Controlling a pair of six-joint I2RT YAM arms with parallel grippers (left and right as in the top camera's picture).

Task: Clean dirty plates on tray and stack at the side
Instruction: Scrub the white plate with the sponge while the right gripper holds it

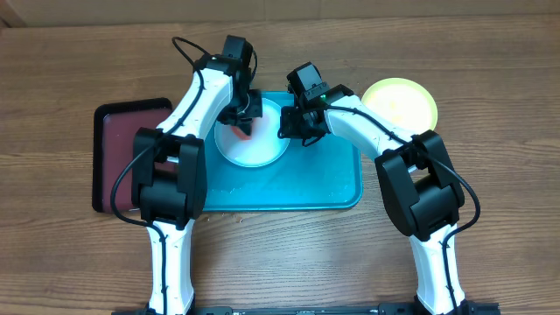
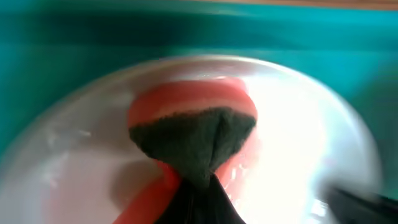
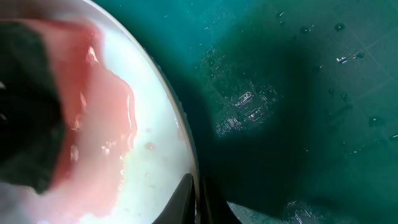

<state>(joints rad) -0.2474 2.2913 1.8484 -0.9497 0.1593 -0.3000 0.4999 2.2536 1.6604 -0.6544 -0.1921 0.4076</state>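
Observation:
The white plate (image 1: 262,153) lies on the turquoise tray (image 1: 324,179), toward its far left. My left gripper (image 1: 242,121) is shut on a red sponge with a dark scrub face (image 2: 193,140) and presses it onto the plate (image 2: 298,124). A wet pink-red smear (image 3: 106,124) covers part of the plate (image 3: 149,162). My right gripper (image 1: 288,129) is shut on the plate's right rim (image 3: 198,196). The yellow-green plate (image 1: 400,103) sits on the table right of the tray. The mint-blue plate is out of view.
A dark maroon tray (image 1: 122,157) with a black rim lies left of the turquoise tray. The turquoise tray's floor (image 3: 298,81) is wet with droplets. Wooden table surrounds both trays.

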